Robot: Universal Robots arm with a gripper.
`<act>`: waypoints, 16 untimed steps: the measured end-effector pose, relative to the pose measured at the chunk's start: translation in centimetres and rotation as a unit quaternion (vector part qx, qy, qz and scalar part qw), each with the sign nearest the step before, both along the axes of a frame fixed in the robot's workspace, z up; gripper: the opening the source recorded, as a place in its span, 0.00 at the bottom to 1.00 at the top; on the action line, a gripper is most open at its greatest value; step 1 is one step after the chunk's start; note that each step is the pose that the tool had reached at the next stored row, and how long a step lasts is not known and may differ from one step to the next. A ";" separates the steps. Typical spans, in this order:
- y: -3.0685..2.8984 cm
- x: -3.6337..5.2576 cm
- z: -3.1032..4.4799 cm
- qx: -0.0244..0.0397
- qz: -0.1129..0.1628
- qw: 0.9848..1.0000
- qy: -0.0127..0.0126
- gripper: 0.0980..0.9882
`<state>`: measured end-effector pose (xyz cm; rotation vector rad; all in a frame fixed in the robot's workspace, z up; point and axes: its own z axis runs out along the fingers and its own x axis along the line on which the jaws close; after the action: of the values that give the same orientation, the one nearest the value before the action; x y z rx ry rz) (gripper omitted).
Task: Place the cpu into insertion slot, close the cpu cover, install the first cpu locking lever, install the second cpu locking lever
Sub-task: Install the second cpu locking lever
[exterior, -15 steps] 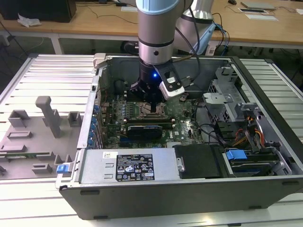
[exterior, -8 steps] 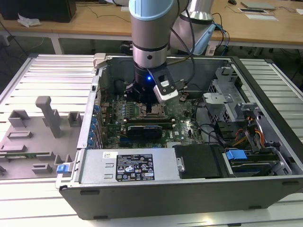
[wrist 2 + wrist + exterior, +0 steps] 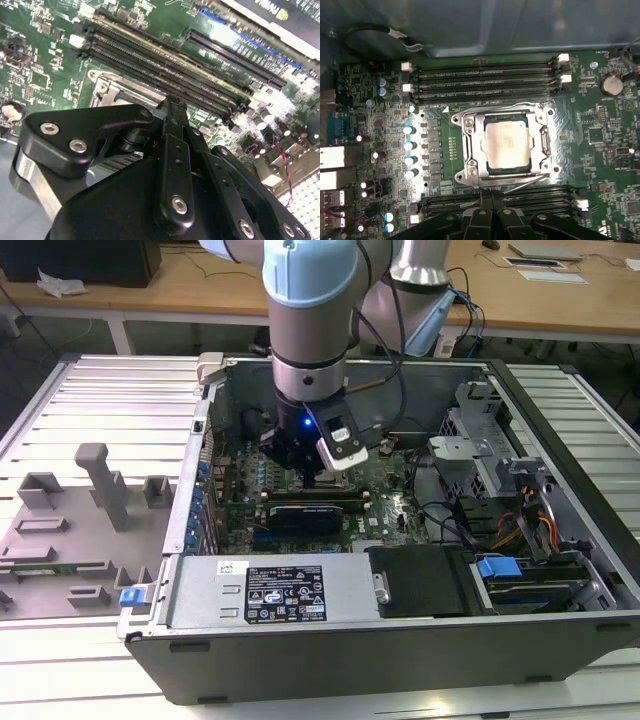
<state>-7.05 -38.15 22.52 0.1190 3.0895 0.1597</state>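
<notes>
Pincer (image 3: 487, 210): black, bolted | cpu (image 3: 506, 145): flat silvery square | cpu cover (image 3: 470, 145): thin metal frame

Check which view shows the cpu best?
The first wrist view: the cpu lies flat in the insertion slot with the cpu cover framing it, seen from straight above. In the second wrist view the pincer blocks it. In the exterior view the arm hides it.

cpu (image 3: 506, 145): dull grey metal | cpu cover (image 3: 470, 150): shiny metal | end effector (image 3: 492, 210): matt black
</notes>
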 end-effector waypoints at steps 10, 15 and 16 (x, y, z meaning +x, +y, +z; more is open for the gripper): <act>-0.26 -1.05 -0.92 0.032 0.004 0.999 0.000 0.01; -0.42 -1.32 -1.30 0.044 0.008 0.999 0.000 0.01; -0.43 -1.38 -1.39 0.047 0.009 0.999 0.000 0.01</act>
<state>-8.44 -38.58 21.13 0.0932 3.0844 0.3051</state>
